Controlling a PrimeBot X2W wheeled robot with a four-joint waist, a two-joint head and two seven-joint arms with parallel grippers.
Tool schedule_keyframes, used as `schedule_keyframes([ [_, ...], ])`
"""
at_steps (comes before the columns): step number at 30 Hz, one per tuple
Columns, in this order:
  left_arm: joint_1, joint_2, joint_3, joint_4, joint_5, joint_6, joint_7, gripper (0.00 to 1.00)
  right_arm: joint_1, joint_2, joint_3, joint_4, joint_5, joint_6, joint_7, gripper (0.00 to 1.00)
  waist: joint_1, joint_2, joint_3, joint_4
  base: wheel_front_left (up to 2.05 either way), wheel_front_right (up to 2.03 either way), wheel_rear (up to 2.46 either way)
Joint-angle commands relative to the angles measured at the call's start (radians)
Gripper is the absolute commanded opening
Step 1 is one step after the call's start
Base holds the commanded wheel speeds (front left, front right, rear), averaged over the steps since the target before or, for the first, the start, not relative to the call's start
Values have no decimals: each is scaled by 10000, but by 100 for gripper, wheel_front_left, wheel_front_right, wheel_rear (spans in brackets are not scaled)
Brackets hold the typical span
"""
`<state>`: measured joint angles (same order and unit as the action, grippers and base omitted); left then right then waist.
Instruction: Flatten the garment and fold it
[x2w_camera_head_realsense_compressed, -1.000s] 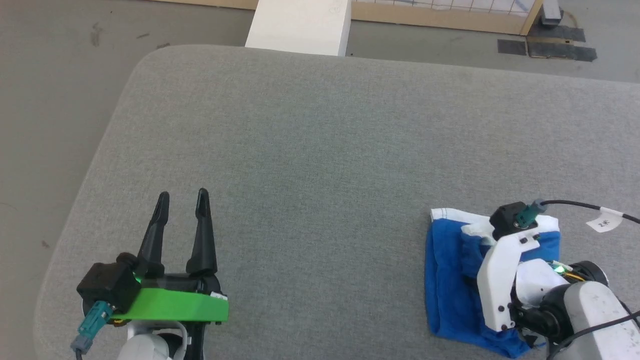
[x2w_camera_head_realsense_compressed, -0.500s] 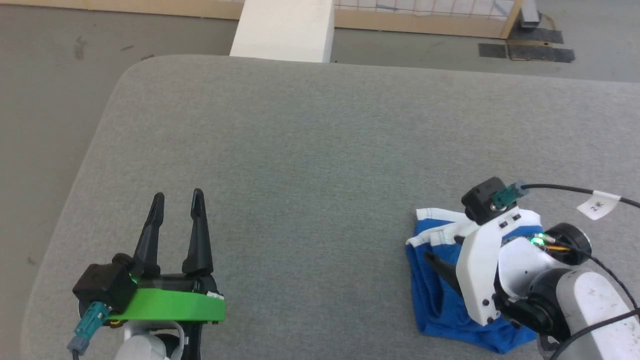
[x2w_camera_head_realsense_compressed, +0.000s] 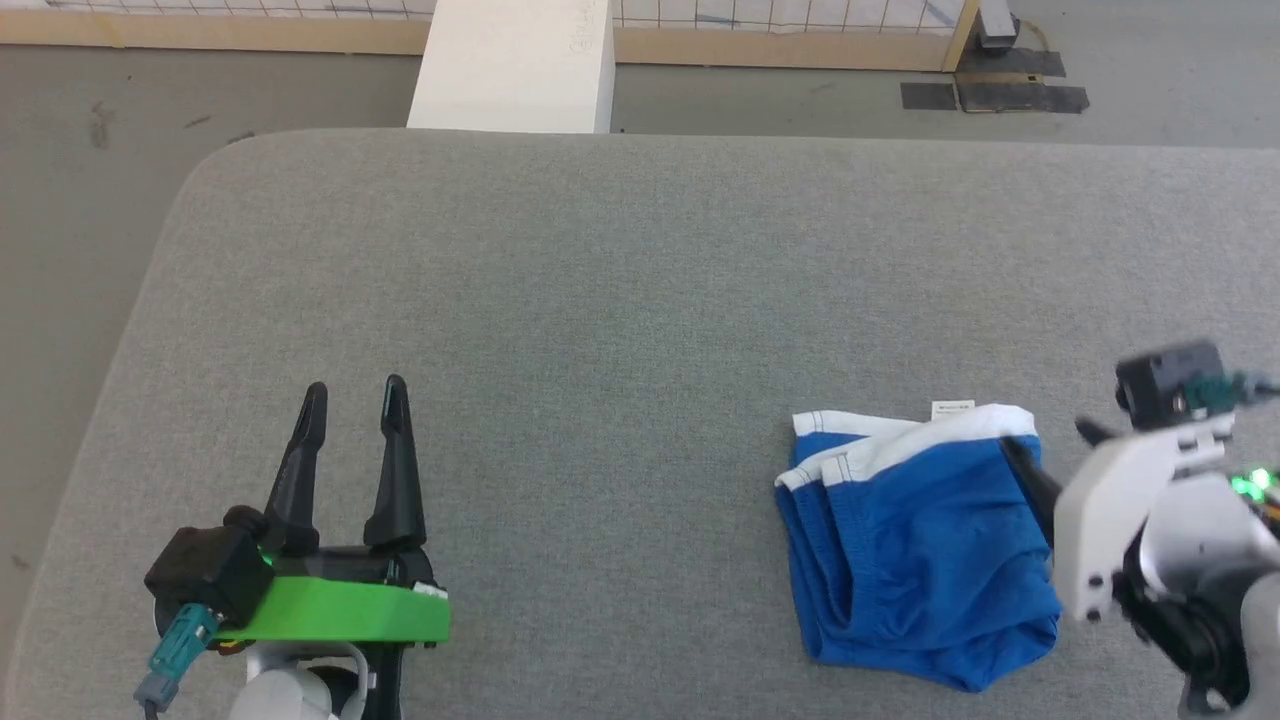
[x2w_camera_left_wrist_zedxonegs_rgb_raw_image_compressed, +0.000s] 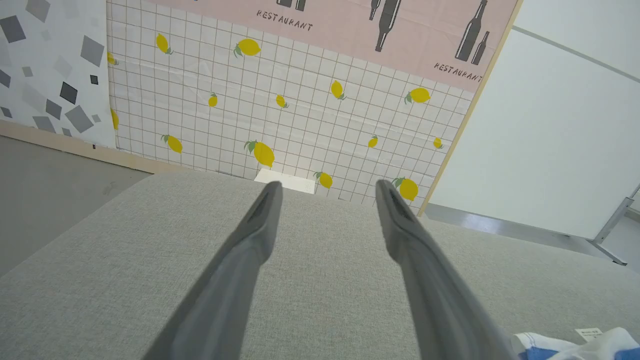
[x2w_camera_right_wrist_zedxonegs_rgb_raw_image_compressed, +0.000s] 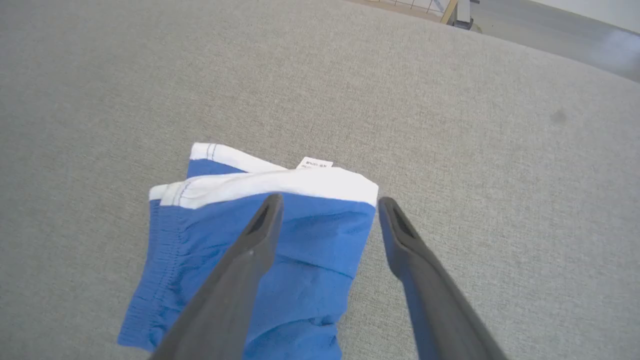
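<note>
**Fold laid down, right gripper free of the cloth**

The right gripper (x2w_camera_right_wrist_zedxonegs_rgb_raw_image_compressed: 330, 210) has its two fingers spread apart and holds nothing. In the right wrist view they point down over the garment's right-hand edge, one finger above the blue cloth and the other above bare table just beside it.

The garment (x2w_camera_head_realsense_compressed: 920, 540) lies as a compact, layered packet on the grey padded table (x2w_camera_head_realsense_compressed: 600, 300). Its white trim runs along the far edge, and a small white label (x2w_camera_head_realsense_compressed: 952, 408) peeks out just beyond that edge.

The left gripper (x2w_camera_head_realsense_compressed: 356, 390) is well apart from the garment, off to its left, fingers also apart and empty.

By my reading the folding step is done or nearly so. The layers at the garment's left side sit slightly staggered, so the next move calls for either a light press to flatten the packet or simply drawing the arm clear without snagging the top layer.
</note>
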<state>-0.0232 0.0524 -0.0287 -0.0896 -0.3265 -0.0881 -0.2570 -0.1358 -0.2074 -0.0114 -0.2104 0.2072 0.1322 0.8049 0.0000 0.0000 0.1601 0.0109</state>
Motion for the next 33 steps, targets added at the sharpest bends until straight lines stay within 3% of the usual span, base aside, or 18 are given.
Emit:
schedule_keyframes([
  [1,-19,-22,2,-14,129,-43,-47,100,291,135,-124,198,-83,-15,-33,100,0,0,40,-2,0,0,0],
  [8,-21,-22,-7,58,291,-52,-47,100,920,381,-245,1192,-468,-15,229,100,0,0,94,76,0,0,0],
  [19,0,-22,14,69,305,-49,-47,100,825,375,-86,3166,-713,-15,-308,100,0,0,33,199,0,0,0],
  [21,4,-22,32,50,303,-45,-47,100,723,354,-100,3398,-685,-15,-476,9,0,0,38,192,0,0,0],
  [22,7,-22,42,39,303,-44,-47,100,676,342,-75,3477,-663,-15,-564,0,0,0,36,183,0,0,0],
  [28,83,-22,145,-64,376,-42,-47,100,384,-48,382,3719,-497,-15,-943,0,0,0,61,-16,0,0,0],
  [33,163,-22,294,-183,479,-68,-47,100,-74,-855,1324,3578,-32,-15,-946,0,0,0,259,-762,0,0,0],
])
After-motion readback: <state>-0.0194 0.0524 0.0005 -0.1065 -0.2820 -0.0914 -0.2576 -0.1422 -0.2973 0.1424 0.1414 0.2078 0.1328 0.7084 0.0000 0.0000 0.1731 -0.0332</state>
